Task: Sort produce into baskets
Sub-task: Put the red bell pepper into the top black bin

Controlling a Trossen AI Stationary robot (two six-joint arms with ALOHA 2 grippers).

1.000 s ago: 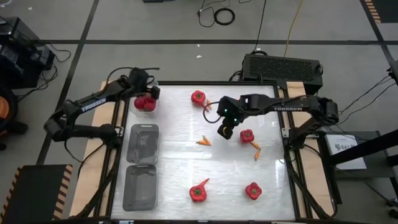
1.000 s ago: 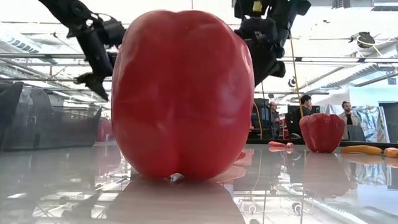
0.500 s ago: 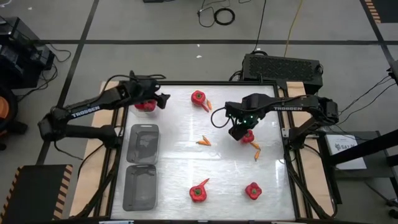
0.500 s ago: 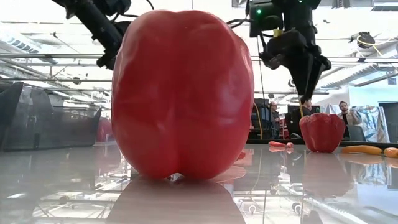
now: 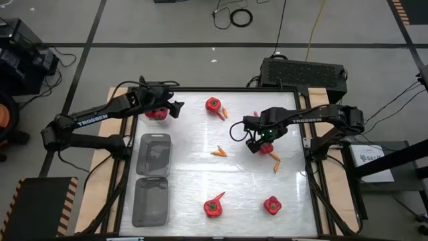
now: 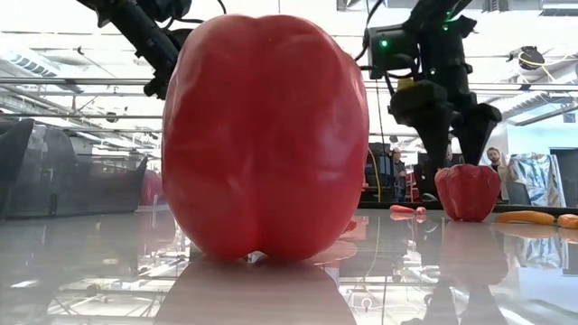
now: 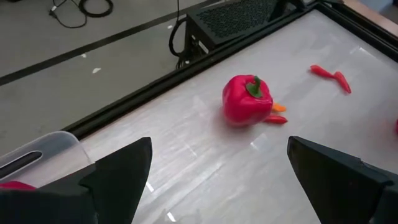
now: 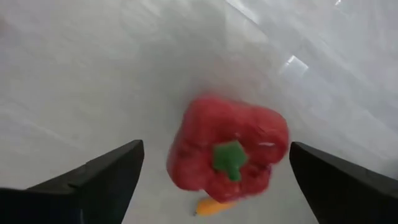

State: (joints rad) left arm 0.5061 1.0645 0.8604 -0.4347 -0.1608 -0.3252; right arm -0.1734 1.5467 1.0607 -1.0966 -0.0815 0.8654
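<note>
High view: the right gripper [image 5: 256, 142], fingers spread, is held over a red pepper [image 5: 267, 147] at the table's 3 o'clock side. The left gripper [image 5: 175, 107], also spread and empty, is seen at 11 o'clock beside the far basket [image 5: 157, 114] holding red produce; two further baskets [image 5: 153, 154] are lined toward 7 o'clock.

Low view: a large red pepper [image 6: 266, 135] fills the foreground.

Right wrist view: the pepper [image 8: 228, 149] is framed between parted fingers [image 8: 99, 177].
</note>
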